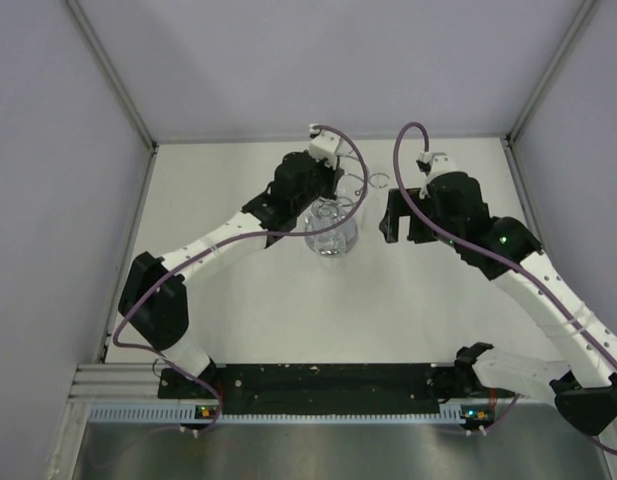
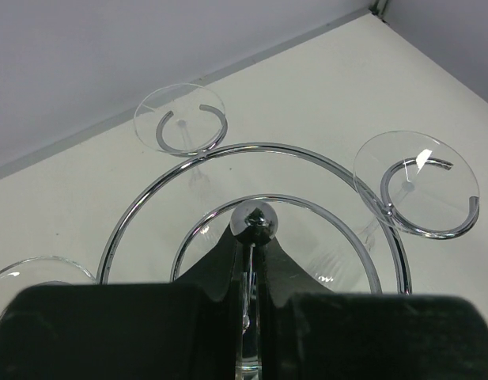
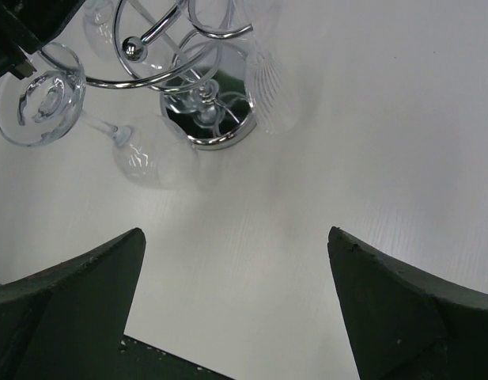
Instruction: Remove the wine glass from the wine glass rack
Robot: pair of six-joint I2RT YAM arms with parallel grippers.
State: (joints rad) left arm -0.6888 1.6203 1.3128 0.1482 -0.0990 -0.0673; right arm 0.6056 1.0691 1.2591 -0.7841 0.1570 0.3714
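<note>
Two black fingers (image 2: 216,273) of the left gripper (image 2: 254,257) are pressed together on the thin central post of the wine glass rack (image 2: 259,147), just under its ball knob (image 2: 254,220). The right gripper (image 3: 236,237) holds nothing. Its jaws stand fully wide, to the right of the rack and apart from it, over the white table (image 3: 370,142).

The rack is of shiny chrome wire, bent in big curves that end in small open rings. A wine glass (image 2: 421,162) of clear glass hangs in a ring at the right of the post, its flat round foot lying on the ring (two more feet show around the rack).

The right wrist view best shows the round mirrored base (image 3: 228,142) of the rack and the hanging bowls, one ribbed bowl (image 3: 271,95) just beside the base. Only the top view shows both arms, one on each side of the rack.
</note>
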